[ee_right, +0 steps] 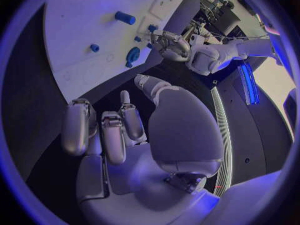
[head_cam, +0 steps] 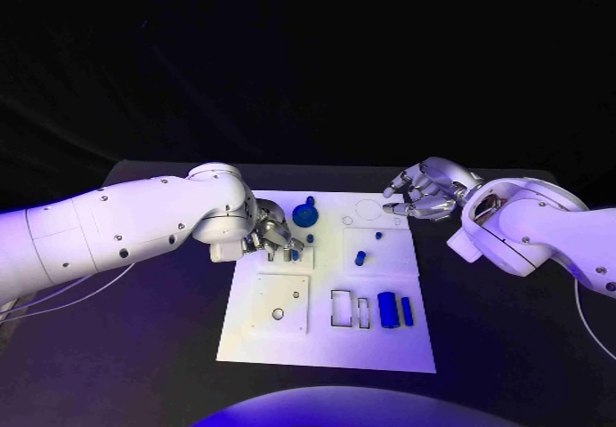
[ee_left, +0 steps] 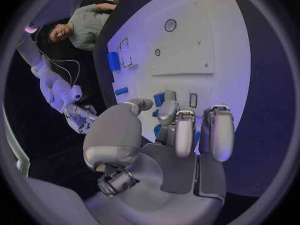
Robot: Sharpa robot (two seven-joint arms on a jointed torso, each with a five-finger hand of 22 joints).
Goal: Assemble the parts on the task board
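The task board (head_cam: 328,334) lies flat at the centre of the black table (head_cam: 514,356), carrying blue parts: a round part (head_cam: 305,214) near its far edge and a rectangular block (head_cam: 388,310) toward its near edge. The left hand (head_cam: 272,237) hovers over the board's left portion, fingers curled above a small blue part (ee_left: 164,99). The right hand (head_cam: 424,197) hangs above the far right corner, fingers apart and holding nothing.

Open board centre (head_cam: 328,276) between hands; upright blue pegs (head_cam: 360,258) perhaps obstructive.

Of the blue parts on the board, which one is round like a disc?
The round blue part near the task board's far edge, beside the left robot hand; the other blue parts are small pegs or rectangular blocks.
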